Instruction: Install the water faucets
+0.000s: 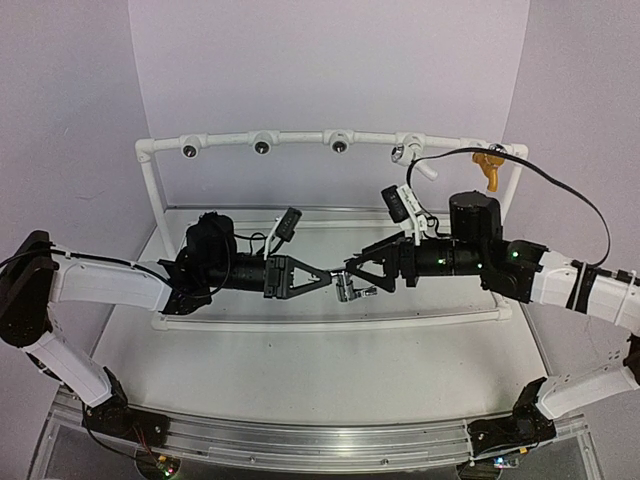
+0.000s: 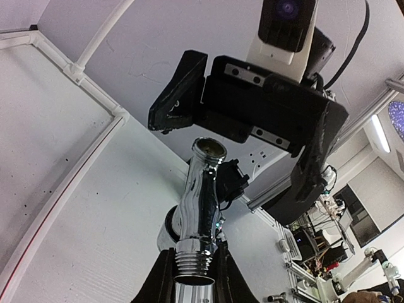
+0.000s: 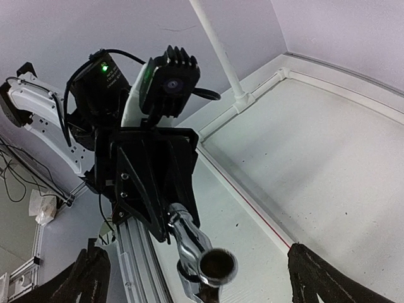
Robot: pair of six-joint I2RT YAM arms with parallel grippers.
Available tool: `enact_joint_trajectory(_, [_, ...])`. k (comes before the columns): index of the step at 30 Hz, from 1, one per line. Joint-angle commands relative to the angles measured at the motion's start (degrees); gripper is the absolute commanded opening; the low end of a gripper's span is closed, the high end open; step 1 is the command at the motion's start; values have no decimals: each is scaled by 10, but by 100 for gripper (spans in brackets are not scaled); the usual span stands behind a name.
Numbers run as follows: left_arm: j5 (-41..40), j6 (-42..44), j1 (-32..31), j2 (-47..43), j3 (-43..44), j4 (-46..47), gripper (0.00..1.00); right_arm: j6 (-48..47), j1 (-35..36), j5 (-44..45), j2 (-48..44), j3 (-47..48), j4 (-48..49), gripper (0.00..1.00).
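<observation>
Pale lavender walls close in a white table [image 1: 300, 380], and a white pipe frame [image 1: 225, 139] stands along its far side. On the frame's top rail a white faucet [image 1: 418, 163] and an orange-yellow faucet [image 1: 488, 168] sit at the right end. The tee fittings [image 1: 262, 143] to their left show bare dark holes.

The silver faucet [image 1: 350, 289] is in mid-air above the middle of the table, between my two wrists. My left jaws are clamped on it close to its threaded end [image 2: 196, 255], and that thread points back towards my left wrist. My right jaws stand wide apart on either side of the faucet's open far end [image 3: 214, 265], touching nothing.

I judge it to be rigid polished metal, heavier than the plastic pair and slick, so it could twist in a light pinch. The best hold is square across the thick middle of the body [image 2: 201, 202]. That leaves the thread free to enter a fitting.

My left arm [image 1: 110, 285] reaches in low from the left and my right arm [image 1: 580, 285] from the right. Both forearms are near level and the wrists face each other.
</observation>
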Motion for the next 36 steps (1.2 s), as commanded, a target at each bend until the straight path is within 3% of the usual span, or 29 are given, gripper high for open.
enact_joint_trajectory(1, [22,27,0,-28,33,-6,0,-14,3,-51,19,20,-28,94])
enact_joint_trajectory(7, [23,31,0,-35,28,-12,0,-12,3,-151,68,32,-4,69])
enact_joint_trajectory(11, [27,31,-1,-34,29,-15,0,0,3,-164,84,31,19,51])
enact_joint_trajectory(16, [35,34,-1,-33,28,-17,0,16,3,-160,79,17,60,44])
enact_joint_trajectory(21, [42,34,-1,-27,33,-19,0,31,3,-155,87,15,81,43])
enact_joint_trajectory(27, [40,35,0,-30,32,-20,0,47,3,-178,103,17,104,29])
enact_joint_trajectory(31, [37,36,-1,-32,30,-20,0,50,4,-190,110,17,110,26])
enact_joint_trajectory(36, [31,38,0,-39,27,-21,0,52,4,-197,110,14,116,0])
